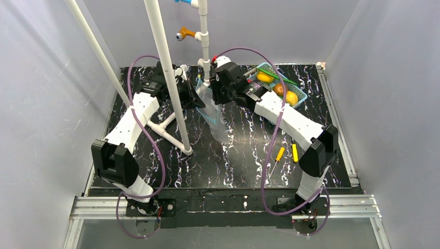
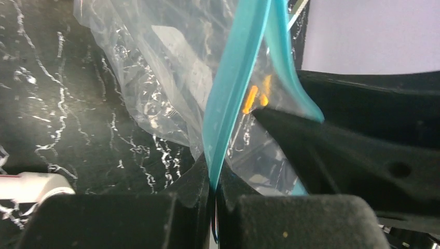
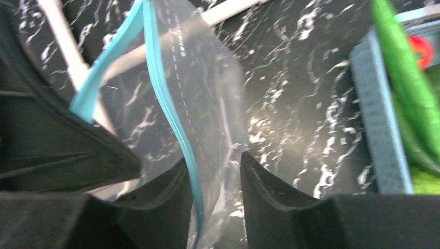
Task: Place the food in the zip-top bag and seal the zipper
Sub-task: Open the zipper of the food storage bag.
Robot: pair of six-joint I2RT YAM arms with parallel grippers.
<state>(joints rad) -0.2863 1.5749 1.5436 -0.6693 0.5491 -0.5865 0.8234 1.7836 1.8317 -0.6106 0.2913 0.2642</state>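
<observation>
The clear zip-top bag [image 1: 214, 116] hangs between my two grippers above the far middle of the table, its lower end on the surface. My left gripper [image 2: 212, 176] is shut on the teal zipper [image 2: 233, 88] at one end of the mouth. My right gripper [image 3: 215, 166] is open, its jaws on either side of the zipper [image 3: 166, 104] and the bag wall [image 3: 207, 88]. The two zipper strips stand apart, so the mouth is open. The food lies in the light-blue basket [image 1: 303, 95]: a green pod [image 3: 404, 78], a red piece [image 3: 423, 46], a yellow fruit [image 1: 264, 77] and a yellow-orange fruit [image 1: 291, 97].
A white pipe frame [image 1: 166, 78] stands left of the bag, with its foot [image 1: 167, 130] on the table. Two yellow-handled screwdrivers [image 1: 280, 153] lie at the front right. Grey walls enclose the black marbled table [image 1: 228, 166].
</observation>
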